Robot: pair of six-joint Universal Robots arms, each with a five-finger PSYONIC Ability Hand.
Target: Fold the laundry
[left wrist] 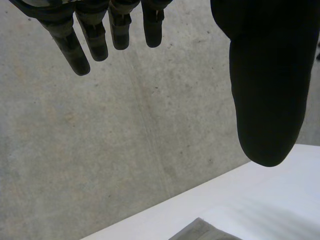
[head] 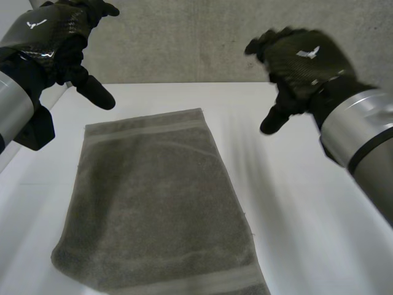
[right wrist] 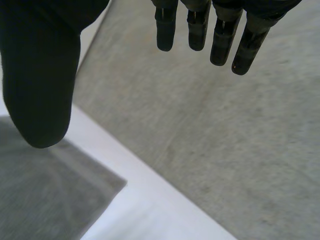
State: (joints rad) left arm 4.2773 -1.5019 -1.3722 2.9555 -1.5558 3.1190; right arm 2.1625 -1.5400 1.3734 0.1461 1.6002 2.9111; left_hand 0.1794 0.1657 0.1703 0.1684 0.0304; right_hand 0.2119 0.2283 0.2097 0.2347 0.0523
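Below, the grey band-edged towel [head: 156, 209] lies flat; left hand [head: 49, 43] and right hand [head: 304, 58] hover, fingers [left wrist: 68, 47] apart.

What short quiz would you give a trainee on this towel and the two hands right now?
1. True or false: the left hand is gripping the grey towel.
2. Multiple choice: the right hand is A) pressing the towel, B) in the air, open, holding nothing, C) pinching a towel corner.
3. Short answer: which hand touches the towel?

Key: 1 false; 2 B; 3 neither.
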